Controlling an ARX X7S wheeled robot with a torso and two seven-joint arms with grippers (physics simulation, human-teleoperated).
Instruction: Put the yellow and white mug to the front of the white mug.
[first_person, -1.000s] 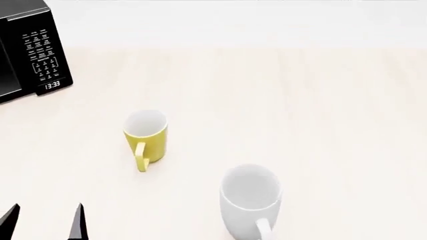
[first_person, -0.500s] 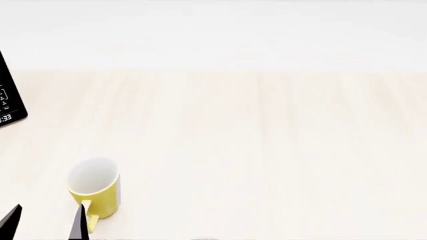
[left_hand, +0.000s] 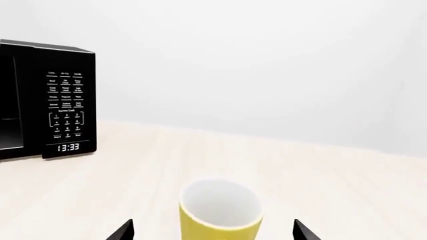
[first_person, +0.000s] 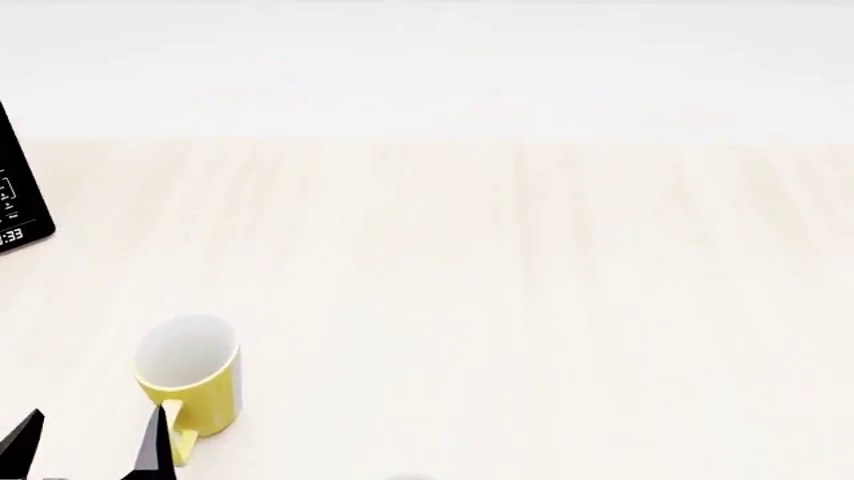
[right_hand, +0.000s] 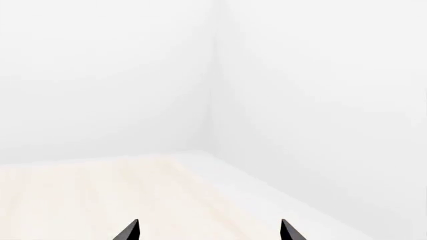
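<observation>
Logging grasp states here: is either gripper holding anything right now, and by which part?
Nothing is held. The left gripper is open, short of the yellow and white mug; the right gripper is open over bare table.

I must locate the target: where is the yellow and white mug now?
In the head view the yellow and white mug stands upright at lower left, beside the left gripper, with the microwave farther back.

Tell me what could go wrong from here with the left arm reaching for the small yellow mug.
1. The left tool is open with the small yellow and white mug ahead between its tips, not grasped; closing early could tip it.
2. In the head view the yellow loop handle faces the left tool; a tip might snag it.
3. The white mug barely shows, so placement may be misjudged.
</observation>
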